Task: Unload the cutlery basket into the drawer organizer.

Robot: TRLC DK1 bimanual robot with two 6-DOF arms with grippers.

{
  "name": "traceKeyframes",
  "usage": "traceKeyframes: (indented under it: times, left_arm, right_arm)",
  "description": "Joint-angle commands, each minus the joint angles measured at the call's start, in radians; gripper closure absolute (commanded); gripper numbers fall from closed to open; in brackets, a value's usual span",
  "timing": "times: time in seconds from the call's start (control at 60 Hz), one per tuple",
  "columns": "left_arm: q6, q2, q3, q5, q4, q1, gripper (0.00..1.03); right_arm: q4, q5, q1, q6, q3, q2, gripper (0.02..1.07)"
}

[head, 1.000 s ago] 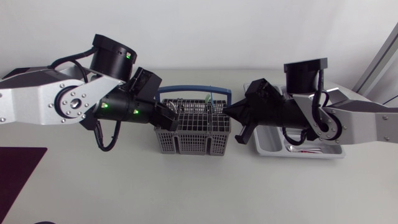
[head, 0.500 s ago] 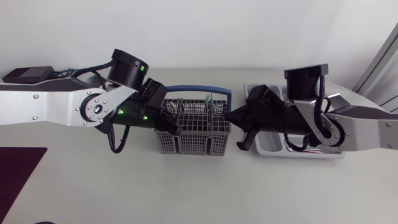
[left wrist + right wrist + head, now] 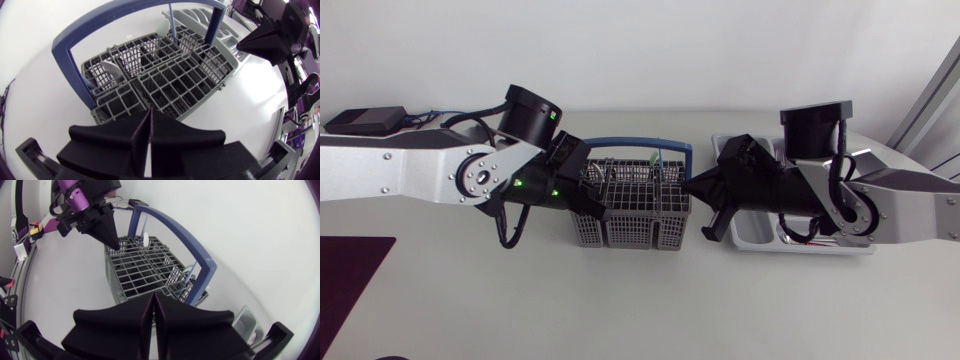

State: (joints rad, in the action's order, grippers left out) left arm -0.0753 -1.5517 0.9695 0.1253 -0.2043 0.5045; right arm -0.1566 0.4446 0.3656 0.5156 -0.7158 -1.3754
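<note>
Grey plastic cutlery basket with a blue handle (image 3: 632,222) sits mid-table with cutlery inside. The left gripper (image 3: 600,197) and right gripper (image 3: 686,184) are at its two ends, fingers pressed together. Next, I think one must open up and pick a piece for the pale grey drawer organizer tray (image 3: 757,241).

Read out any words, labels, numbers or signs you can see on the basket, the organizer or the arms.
No text can be read in any view.
cutlery basket and its blue handle: no print shows.
drawer organizer: no label shows.
left arm: only small green lights, no legible marking.
right arm: no legible marking.
</note>
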Motion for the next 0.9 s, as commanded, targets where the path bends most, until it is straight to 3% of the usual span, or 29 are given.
traceKeyframes:
  times: [0.0, 0.45, 0.883]
  left_arm:
    - [0.002, -0.011, -0.011, -0.004, -0.015, -0.006, 0.9]
    - [-0.007, 0.259, -0.048, -0.003, -0.07, -0.009, 0.9]
    - [-0.227, 0.347, -0.213, 0.046, -0.172, -0.049, 0.9]
  right_arm:
    - [0.011, 0.003, 0.004, -0.025, 0.022, 0.019, 1.0]
    - [0.017, 0.022, -0.059, -0.022, 0.003, 0.024, 1.0]
    - [-0.047, 0.117, -0.246, -0.057, -0.157, -0.234, 1.0]
